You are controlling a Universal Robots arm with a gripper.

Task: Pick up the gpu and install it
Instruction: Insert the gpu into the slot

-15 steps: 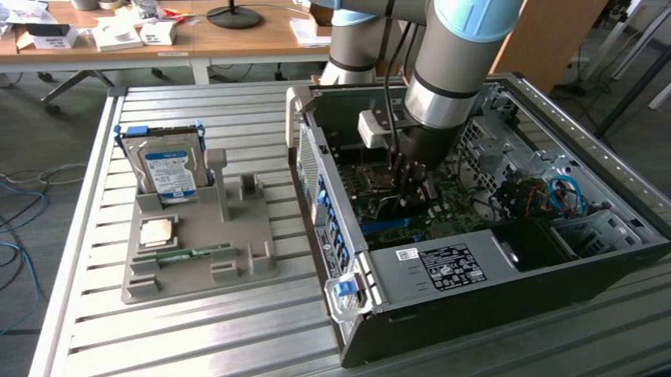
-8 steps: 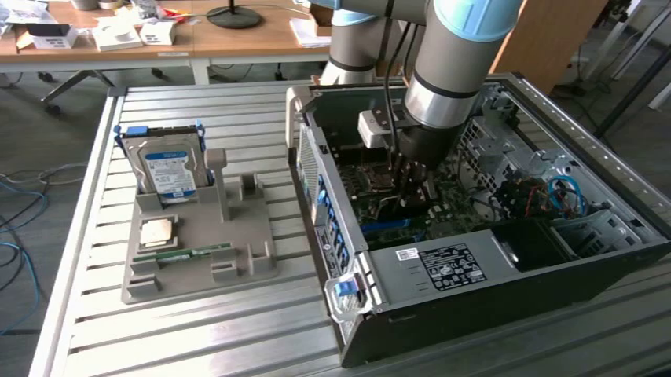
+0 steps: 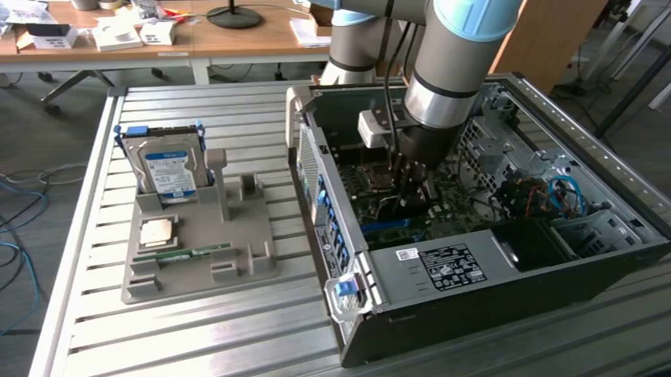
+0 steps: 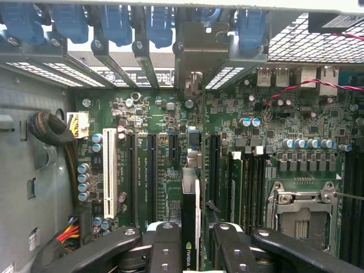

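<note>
So I'm reaching down into the open computer case (image 3: 451, 267) that's sitting on the slatted tabletop (image 3: 178, 338), and my gripper (image 4: 192, 253) is pinching the gpu (image 4: 190, 199) edge-on between its two black fingers (image 4: 165, 244). The card is hanging right over the green motherboard (image 4: 165, 114), running the same way as the long black slots, a few slots over from the white slot (image 4: 109, 170). Can't tell if its edge is touching a slot. Over on the exterior view's left, the hard drive (image 3: 168, 169) is standing upright in the grey holder (image 3: 199, 271), with the memory stick (image 3: 194, 253) lying flat in it.
</note>
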